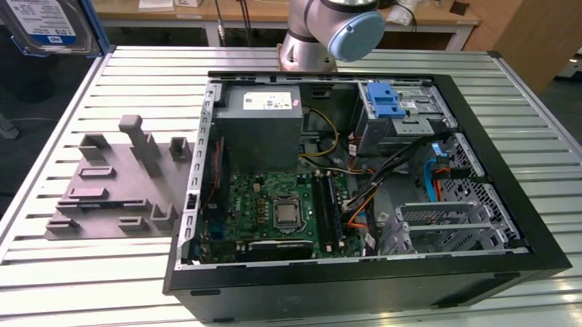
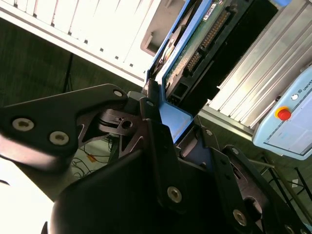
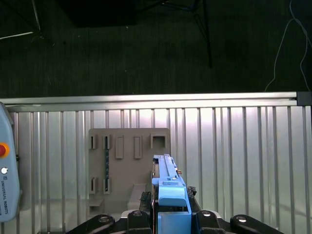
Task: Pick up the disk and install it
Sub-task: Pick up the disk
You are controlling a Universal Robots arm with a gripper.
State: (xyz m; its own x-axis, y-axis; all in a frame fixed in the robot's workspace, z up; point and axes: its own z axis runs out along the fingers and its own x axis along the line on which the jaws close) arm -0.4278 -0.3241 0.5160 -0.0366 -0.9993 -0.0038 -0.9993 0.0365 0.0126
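The disk (image 1: 46, 24) hangs in the air off the table's far corner, at the exterior view's upper left; its blue-and-white label faces the camera and a blue frame runs along its edge. In the first wrist view the disk (image 3: 168, 183) stands edge-on, its blue carrier frame clamped in my gripper (image 3: 170, 217). In the second wrist view my gripper (image 2: 163, 122) is shut on that blue frame, and the disk's green circuit board (image 2: 204, 34) shows beyond the black fingers (image 2: 153, 131).
The open computer case (image 1: 364, 272) lies on the slatted metal table (image 1: 118, 279), with a grey power supply (image 1: 259, 129), a cage with a blue latch (image 1: 386, 102) and a silver drive cage (image 1: 446, 221) inside. A grey fixture plate (image 1: 114, 184) sits beside it. A pendant (image 2: 287, 122) lies on the table.
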